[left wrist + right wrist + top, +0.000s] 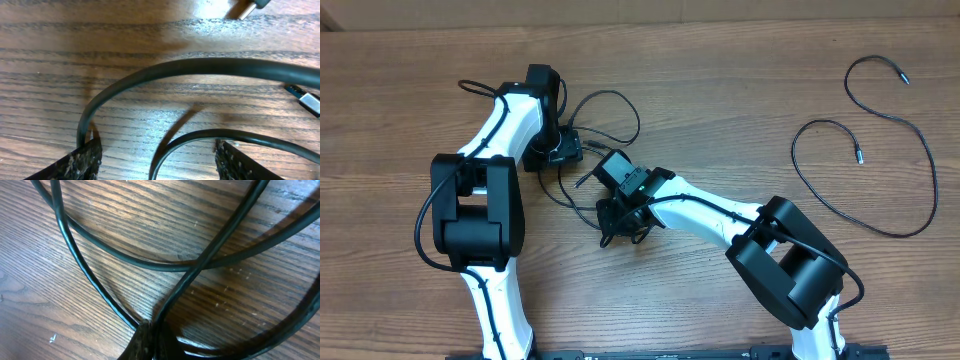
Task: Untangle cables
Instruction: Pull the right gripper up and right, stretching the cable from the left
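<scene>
I have two claws and count at least two thin black cables on the wood-grain desk. One is a tangle right at my right claw. The other is a loose cable well off to that claw's right, in open loops. My left claw stands apart, with a smooth round strand of the tangle passing between its rough fingers. My right claw is pinched together on the tangle.

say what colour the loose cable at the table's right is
The cable is plain black, clearest in the overhead view.
</scene>
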`<action>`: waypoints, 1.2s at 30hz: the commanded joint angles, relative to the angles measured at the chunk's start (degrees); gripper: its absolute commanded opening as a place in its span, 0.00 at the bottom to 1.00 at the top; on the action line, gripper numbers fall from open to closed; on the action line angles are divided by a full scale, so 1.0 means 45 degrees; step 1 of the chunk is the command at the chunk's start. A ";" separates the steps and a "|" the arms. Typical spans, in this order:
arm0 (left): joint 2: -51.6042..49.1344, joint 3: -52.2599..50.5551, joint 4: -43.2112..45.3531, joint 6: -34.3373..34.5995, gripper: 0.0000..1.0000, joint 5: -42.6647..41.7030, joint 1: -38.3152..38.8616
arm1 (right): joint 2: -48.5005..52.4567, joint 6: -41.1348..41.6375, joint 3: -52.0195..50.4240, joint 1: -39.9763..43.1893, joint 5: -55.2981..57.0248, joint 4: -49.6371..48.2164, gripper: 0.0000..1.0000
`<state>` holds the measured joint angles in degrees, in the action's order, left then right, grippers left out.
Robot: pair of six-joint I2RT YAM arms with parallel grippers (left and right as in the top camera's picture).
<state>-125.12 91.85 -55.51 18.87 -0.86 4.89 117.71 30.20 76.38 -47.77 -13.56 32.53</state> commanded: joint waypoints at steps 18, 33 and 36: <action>-0.0670 -0.0476 0.0262 -0.0189 0.72 -0.0097 -0.0039 | -0.0466 -0.0534 0.0248 0.0447 -0.0665 0.0185 0.04; -0.0670 -0.0476 0.0301 -0.0194 0.86 -0.0034 -0.0034 | -0.3604 -0.0534 0.0253 0.2331 -0.0214 0.0986 0.04; -0.0670 -0.0476 0.0311 -0.0189 0.91 0.0204 -0.0034 | -0.4080 -0.0539 0.0253 0.2647 0.0204 0.1365 0.04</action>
<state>-125.12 91.85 -54.65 18.90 -0.40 4.91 102.50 28.27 76.49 -37.12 -14.98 38.22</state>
